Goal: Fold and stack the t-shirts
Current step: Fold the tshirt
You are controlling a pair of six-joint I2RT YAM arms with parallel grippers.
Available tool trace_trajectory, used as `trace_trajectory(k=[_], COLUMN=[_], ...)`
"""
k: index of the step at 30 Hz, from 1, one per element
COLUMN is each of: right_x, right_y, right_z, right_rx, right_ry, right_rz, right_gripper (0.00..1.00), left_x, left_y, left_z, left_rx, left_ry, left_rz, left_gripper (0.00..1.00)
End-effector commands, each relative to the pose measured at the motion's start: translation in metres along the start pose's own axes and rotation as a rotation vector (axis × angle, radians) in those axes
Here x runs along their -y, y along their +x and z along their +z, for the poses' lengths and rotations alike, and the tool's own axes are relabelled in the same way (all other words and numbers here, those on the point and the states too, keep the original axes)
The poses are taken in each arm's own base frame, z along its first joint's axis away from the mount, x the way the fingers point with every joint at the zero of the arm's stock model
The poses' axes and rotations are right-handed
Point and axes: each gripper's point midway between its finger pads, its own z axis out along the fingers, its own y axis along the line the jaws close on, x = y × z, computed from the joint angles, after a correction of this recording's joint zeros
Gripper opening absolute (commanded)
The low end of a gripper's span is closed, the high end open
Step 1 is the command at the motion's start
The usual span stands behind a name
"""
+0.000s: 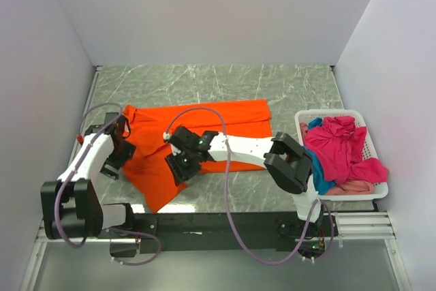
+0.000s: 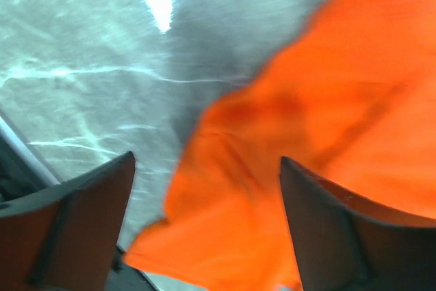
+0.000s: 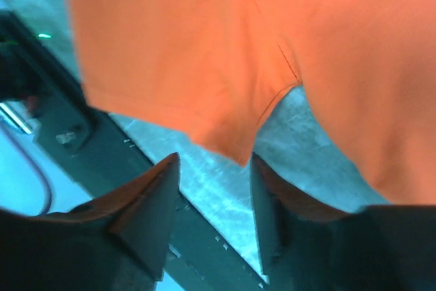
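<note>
A bright orange t-shirt (image 1: 225, 124) lies spread on the grey marble table, with one part trailing toward the front edge. My left gripper (image 1: 117, 157) is open just above the shirt's left edge. In the left wrist view the orange cloth (image 2: 327, 100) lies between the wide-apart fingers (image 2: 88, 223) of that gripper (image 2: 208, 226). My right gripper (image 1: 178, 172) is open over the shirt's lower middle. In the right wrist view a sleeve corner of the orange cloth (image 3: 170, 46) hangs just above the gripper (image 3: 214, 168), not pinched. A magenta-pink shirt (image 1: 344, 148), a teal-blue one (image 1: 320, 180) and a pale pink one (image 1: 351, 187) lie crumpled in the basket.
A white plastic basket (image 1: 371, 140) stands at the right edge of the table. White walls close in the left, back and right sides. The black mounting rail (image 1: 204, 223) runs along the front edge and shows in the right wrist view (image 3: 75, 120).
</note>
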Motion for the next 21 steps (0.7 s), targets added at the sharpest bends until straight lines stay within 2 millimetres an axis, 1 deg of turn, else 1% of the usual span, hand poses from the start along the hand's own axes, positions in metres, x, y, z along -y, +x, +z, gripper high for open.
trace_trajectory(k=[1, 2, 3, 4, 5, 6, 7, 8, 9, 10, 11, 12, 13, 14, 15, 16, 17, 18, 19, 20, 21], right_x=[-0.010, -0.006, 0.010, 0.021, 0.031, 0.045, 0.074, 0.087, 0.108, 0.137, 0.158, 0.176, 0.207, 0.228, 0.244, 0.261, 0.289, 0.304, 0.319, 0.342, 0.352], right_y=[-0.037, -0.043, -0.053, -0.056, -0.063, -0.068, -0.075, -0.080, -0.085, -0.091, -0.093, -0.096, -0.100, -0.097, -0.097, -0.100, -0.093, -0.095, -0.093, -0.090, -0.082], right_z=[-0.050, -0.059, -0.067, -0.072, -0.082, -0.087, -0.096, -0.105, -0.111, -0.123, -0.126, -0.130, -0.142, -0.138, -0.139, -0.147, -0.141, -0.147, -0.149, -0.148, -0.144], right_rx=[0.137, 0.161, 0.186, 0.200, 0.233, 0.252, 0.276, 0.301, 0.324, 0.350, 0.353, 0.362, 0.387, 0.370, 0.368, 0.372, 0.343, 0.343, 0.337, 0.325, 0.300], right_ry=[-0.061, -0.058, -0.041, -0.030, -0.014, 0.007, 0.048, 0.076, 0.125, 0.172, 0.205, 0.231, 0.284, 0.322, 0.356, 0.398, 0.435, 0.465, 0.497, 0.513, 0.515], right_rz=[-0.013, -0.002, 0.037, 0.065, 0.098, 0.123, 0.181, 0.192, 0.221, 0.275, 0.299, 0.331, 0.387, 0.406, 0.426, 0.452, 0.493, 0.522, 0.545, 0.588, 0.613], right_gripper=[0.56, 0.62, 0.67, 0.70, 0.78, 0.79, 0.79, 0.80, 0.80, 0.80, 0.80, 0.80, 0.80, 0.80, 0.80, 0.80, 0.80, 0.80, 0.80, 0.80, 0.80], left_x=[0.022, 0.029, 0.037, 0.049, 0.059, 0.070, 0.088, 0.101, 0.113, 0.124, 0.140, 0.150, 0.159, 0.169, 0.176, 0.181, 0.188, 0.198, 0.203, 0.216, 0.222], left_y=[-0.023, -0.025, -0.029, -0.033, -0.035, -0.040, -0.045, -0.043, -0.047, -0.046, -0.045, -0.047, -0.042, -0.041, -0.050, -0.047, -0.048, -0.053, -0.047, -0.050, -0.049], left_z=[-0.036, -0.042, -0.050, -0.056, -0.060, -0.067, -0.071, -0.076, -0.083, -0.078, -0.081, -0.083, -0.068, -0.065, -0.063, -0.041, -0.036, -0.037, -0.022, -0.025, -0.022], left_rx=[0.053, 0.052, 0.059, 0.062, 0.066, 0.073, 0.085, 0.067, 0.068, 0.046, 0.035, 0.029, 0.001, 0.003, 0.032, 0.014, 0.011, 0.013, -0.008, 0.004, 0.006], left_ry=[0.146, 0.183, 0.222, 0.279, 0.318, 0.365, 0.428, 0.478, 0.518, 0.520, 0.567, 0.580, 0.550, 0.558, 0.536, 0.478, 0.470, 0.470, 0.443, 0.470, 0.477], left_rz=[-0.020, -0.019, -0.018, -0.024, -0.017, -0.011, 0.012, 0.031, 0.042, 0.054, 0.068, 0.068, 0.094, 0.115, 0.111, 0.132, 0.146, 0.154, 0.177, 0.190, 0.201], left_gripper=[0.94, 0.99, 0.99, 0.99, 0.99, 0.99, 0.99, 0.99, 0.99, 0.99, 0.99, 1.00, 0.99, 0.99, 0.99, 0.99, 0.99, 0.99, 0.99, 0.99, 0.99])
